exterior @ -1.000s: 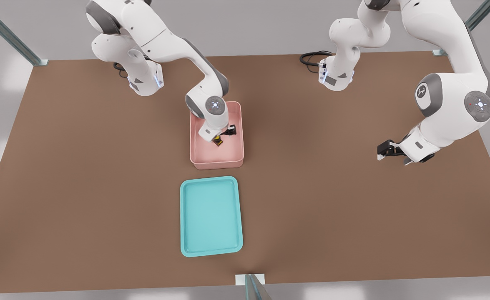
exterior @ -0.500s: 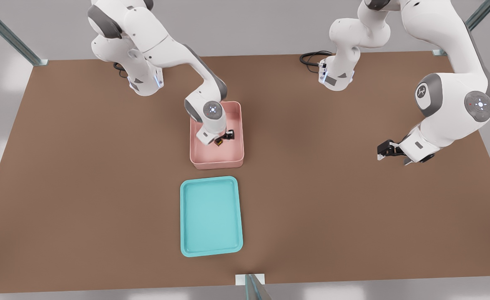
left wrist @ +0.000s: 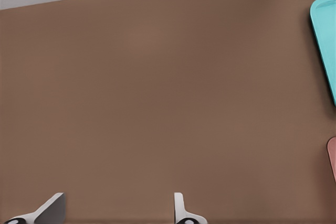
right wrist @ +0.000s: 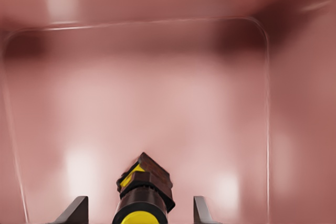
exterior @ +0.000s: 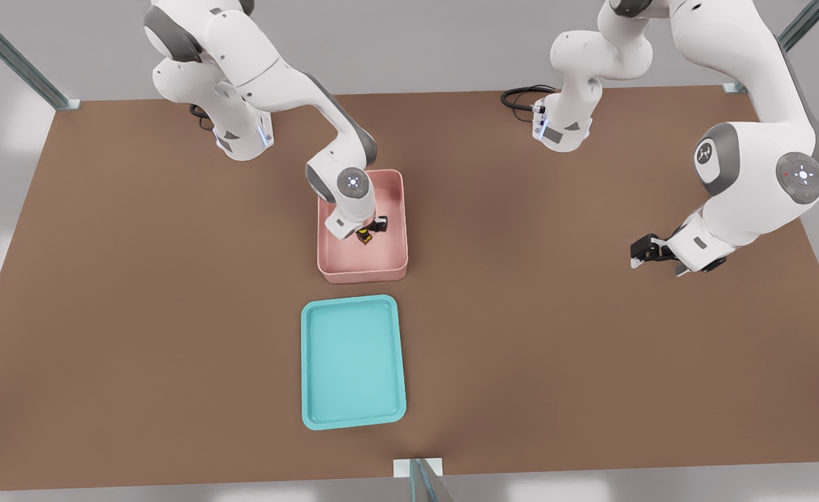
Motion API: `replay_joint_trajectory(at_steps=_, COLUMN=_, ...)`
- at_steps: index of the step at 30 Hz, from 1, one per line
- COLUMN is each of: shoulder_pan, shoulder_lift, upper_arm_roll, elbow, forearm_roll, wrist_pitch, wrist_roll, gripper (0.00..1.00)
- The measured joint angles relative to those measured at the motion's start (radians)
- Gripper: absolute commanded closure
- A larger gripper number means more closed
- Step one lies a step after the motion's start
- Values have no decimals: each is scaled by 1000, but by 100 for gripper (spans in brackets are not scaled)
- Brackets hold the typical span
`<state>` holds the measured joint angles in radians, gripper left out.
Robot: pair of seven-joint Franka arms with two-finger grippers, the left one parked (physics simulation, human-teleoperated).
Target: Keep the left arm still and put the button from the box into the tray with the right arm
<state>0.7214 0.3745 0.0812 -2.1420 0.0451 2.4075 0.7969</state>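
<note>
- The button (exterior: 364, 236), a tiny push-button with a round yellow cap on a stubby black body, sits inside the pale pink plastic box (exterior: 396, 209), near the middle of the box floor.
- In the right wrist view the button (right wrist: 142, 192) lies between the two finger tips of the end effector (right wrist: 140, 211), with its yellow cap close to the camera.
- The end effector (exterior: 367, 230) of the white right arm (exterior: 291, 84) is black with two fingers, and it is down inside the pink box.
- Its fingers (right wrist: 77, 211) stand apart, one on each side of the button, with a gap showing between each finger and the button, so they are not squeezing it.
- The pink box (right wrist: 157, 77) has deep walls and rounded corners, and its floor fills most of the right wrist view.
- The turquoise plastic tray (exterior: 353, 418) has a low rim and lies flat on the brown table (exterior: 590, 348), near the box but not touching it, closer to the front view's bottom edge.
- An edge of the tray (left wrist: 325, 45) also shows in the left wrist view.
</note>
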Motion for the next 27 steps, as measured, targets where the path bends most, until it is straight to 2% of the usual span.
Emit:
replay_joint_trajectory(at_steps=2, shoulder_pan=0, shoulder_lift=3, upper_arm_roll=0, elbow=1, forearm_roll=0, wrist_pitch=1, wrist_roll=1, gripper=22)
replay_joint_trajectory(at_steps=4, shoulder_pan=0, shoulder_lift=8, upper_arm_roll=0, elbow=2, forearm_roll=0, wrist_pitch=5, wrist_roll=1, gripper=34)
replay_joint_trajectory(at_steps=8, shoulder_pan=1, shoulder_lift=10, upper_arm_roll=0, elbow=2, forearm_roll=0, wrist_pitch=10, wrist_roll=3, gripper=38)
replay_joint_trajectory(at_steps=10, shoulder_pan=1, shoulder_lift=9, upper_arm_roll=0, elbow=2, forearm_roll=0, wrist_pitch=12, wrist_roll=3, gripper=52)
replay_joint_trajectory(at_steps=12, shoulder_pan=1, shoulder_lift=8, upper_arm_roll=0, elbow=2, forearm_roll=2, wrist_pitch=13, wrist_roll=2, gripper=55)
replay_joint_trajectory(at_steps=20, shoulder_pan=1, shoulder_lift=-101, upper_arm_roll=-1, elbow=46, forearm_roll=6, wrist_pitch=-31, wrist_roll=-4, gripper=56)
replay_joint_trajectory(at_steps=27, shoulder_pan=-30, shoulder_lift=-103, upper_arm_roll=-6, elbow=185, forearm_roll=7, wrist_pitch=-120, wrist_roll=-22, gripper=57)
